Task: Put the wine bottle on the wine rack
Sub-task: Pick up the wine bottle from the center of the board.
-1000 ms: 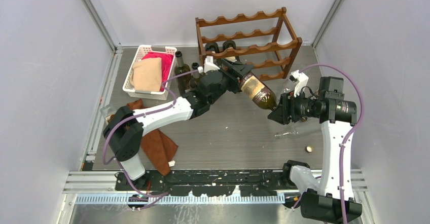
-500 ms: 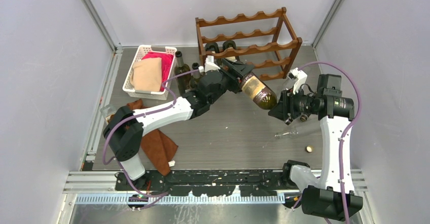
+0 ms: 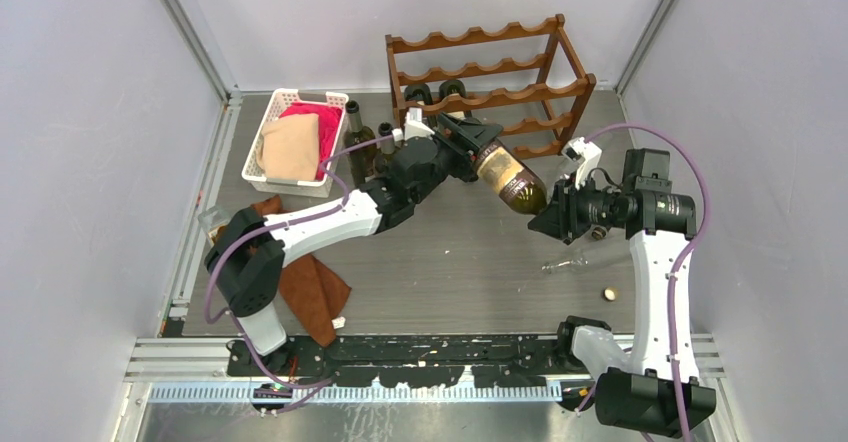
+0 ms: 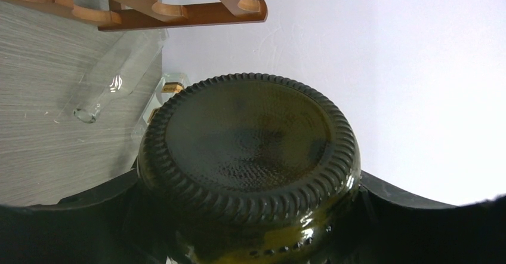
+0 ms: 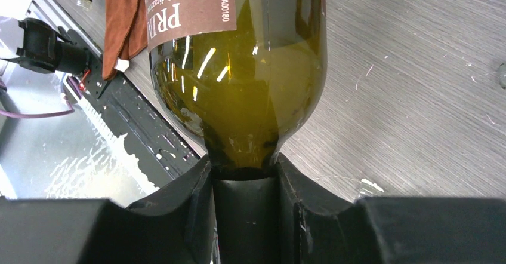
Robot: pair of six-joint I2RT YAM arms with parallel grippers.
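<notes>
Wine bottle [image 3: 508, 180] is held before the wine rack [image 3: 520, 95] above the bench [image 3: 450, 262], left fingers [image 4: 89, 216] clamped round its base, right fingers [image 5: 185, 210] shut on its neck, likely for steadier aiming.

This is a robotics lab test cell, not a home or a shop. Plain white panel walls [image 3: 90, 112] set in aluminium framing [image 3: 192, 32] box in a grey wood-grain tabletop [image 3: 450, 262]. At 6 o'clock a left arm [image 3: 310, 227] and a right arm [image 3: 655, 282], both white and black, are bolted to a metal rail [image 3: 420, 347]. The wine rack [image 3: 480, 67] at 12 o'clock and a white basket [image 3: 310, 93] at 10 o'clock are household things among the hardware.
</notes>
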